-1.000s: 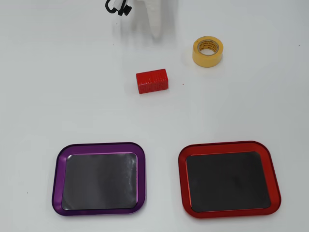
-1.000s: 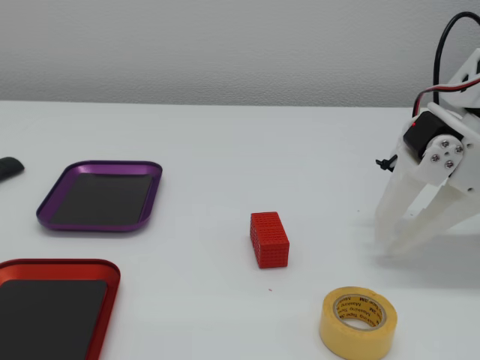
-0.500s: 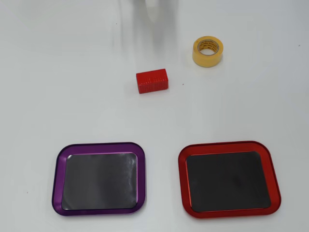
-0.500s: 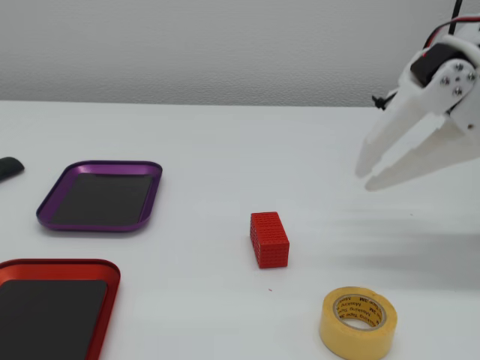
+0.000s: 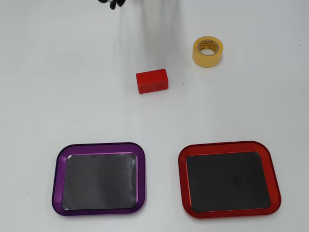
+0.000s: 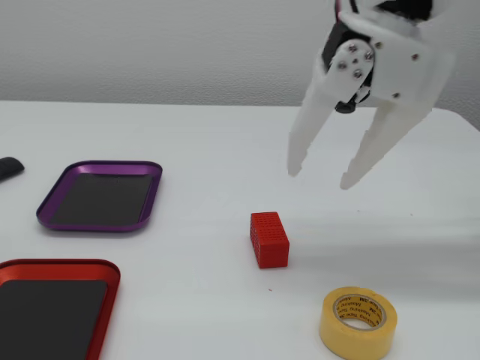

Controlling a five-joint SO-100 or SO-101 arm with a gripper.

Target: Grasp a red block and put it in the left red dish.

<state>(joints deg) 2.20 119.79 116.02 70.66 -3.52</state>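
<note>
The red block (image 5: 152, 80) lies on the white table, also seen in the fixed view (image 6: 269, 239). The red dish (image 5: 183, 181) with a black floor is empty; it sits at the lower right in the overhead view and at the lower left in the fixed view (image 6: 60, 265). My white gripper (image 6: 321, 178) hangs in the air above and to the right of the block, open and empty, fingers pointing down. In the overhead view only a dark bit of the arm (image 5: 112, 4) and a faint pale blur above the block show.
A purple-rimmed tray (image 5: 59, 179) with a black floor lies beside the red dish, also in the fixed view (image 6: 97, 225). A yellow tape roll (image 5: 207, 51) stands near the block (image 6: 358, 322). A small dark object (image 6: 9, 167) lies at the fixed view's left edge.
</note>
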